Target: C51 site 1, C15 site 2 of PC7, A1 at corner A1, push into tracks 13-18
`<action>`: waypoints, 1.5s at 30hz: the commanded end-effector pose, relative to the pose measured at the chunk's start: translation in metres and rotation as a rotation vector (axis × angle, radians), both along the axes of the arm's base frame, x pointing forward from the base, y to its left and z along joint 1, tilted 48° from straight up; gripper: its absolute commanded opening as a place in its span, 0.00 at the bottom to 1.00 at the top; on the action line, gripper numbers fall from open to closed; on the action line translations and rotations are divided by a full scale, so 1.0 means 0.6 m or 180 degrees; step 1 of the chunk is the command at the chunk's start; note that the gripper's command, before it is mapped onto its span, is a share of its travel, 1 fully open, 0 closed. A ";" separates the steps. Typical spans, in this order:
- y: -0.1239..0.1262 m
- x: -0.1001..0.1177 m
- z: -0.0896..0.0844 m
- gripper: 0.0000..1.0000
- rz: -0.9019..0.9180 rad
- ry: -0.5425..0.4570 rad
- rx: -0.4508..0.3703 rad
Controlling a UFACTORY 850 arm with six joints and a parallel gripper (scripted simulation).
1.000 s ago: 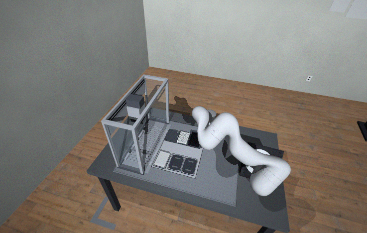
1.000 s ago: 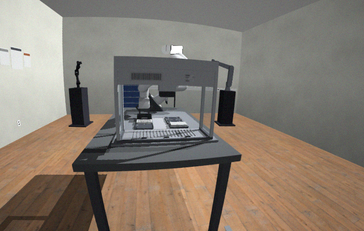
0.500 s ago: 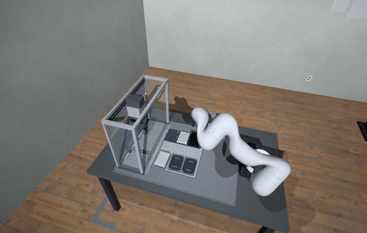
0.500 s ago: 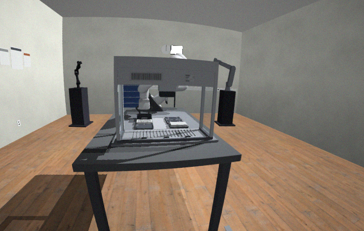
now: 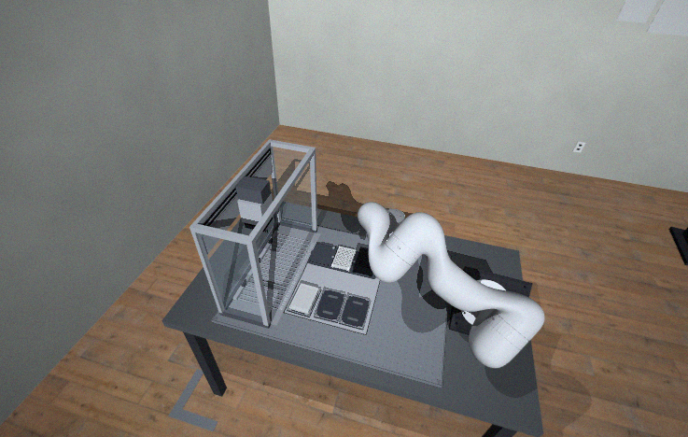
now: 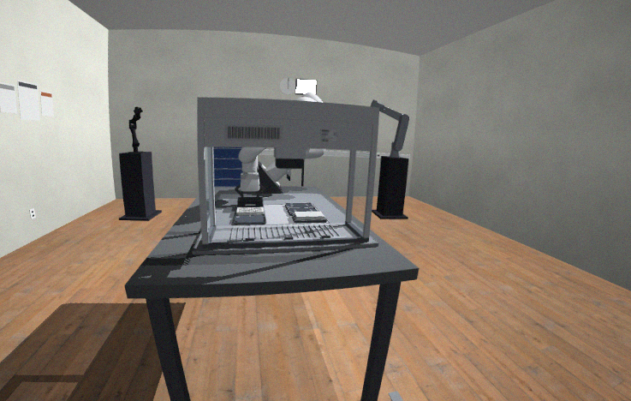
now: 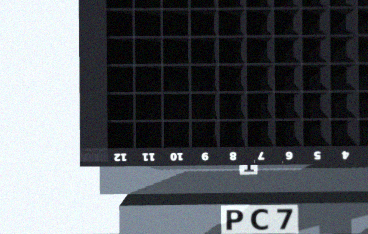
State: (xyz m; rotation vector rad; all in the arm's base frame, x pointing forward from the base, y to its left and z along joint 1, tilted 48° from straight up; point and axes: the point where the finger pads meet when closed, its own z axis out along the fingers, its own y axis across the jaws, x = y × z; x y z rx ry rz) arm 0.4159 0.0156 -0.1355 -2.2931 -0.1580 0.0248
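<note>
The carrier PC7 (image 5: 333, 256) lies on the apron in front of the rails (image 5: 281, 266). The dark deep-well block C51 (image 7: 246, 75) sits on site 1 beside the handle with its PC7 label (image 7: 259, 219), and fills the wrist view from close up. The white plate C15 (image 5: 344, 257) sits on site 2. Site 3 (image 5: 324, 253) is a bare dark bay. The white plate C16 (image 5: 303, 298) rests in the nest nearest the instrument. My gripper (image 6: 249, 192) hangs low over the handle end of the carrier, open. Its fingers are out of the wrist view and hidden by the arm in the top view.
The two nests nearer to me (image 5: 330, 303) (image 5: 356, 310) stand empty. The instrument's frame (image 5: 254, 228) rises over the rails, with a dark head (image 5: 252, 196) up on its gantry. The arm's base (image 5: 484, 303) is at the table's right.
</note>
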 end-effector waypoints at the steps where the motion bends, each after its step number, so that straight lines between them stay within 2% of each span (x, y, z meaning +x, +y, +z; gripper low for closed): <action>1: -0.001 0.001 0.000 0.82 -0.0002 -0.0004 -0.0002; 45: 0.007 0.061 0.002 0.82 -0.0002 -0.0005 -0.0002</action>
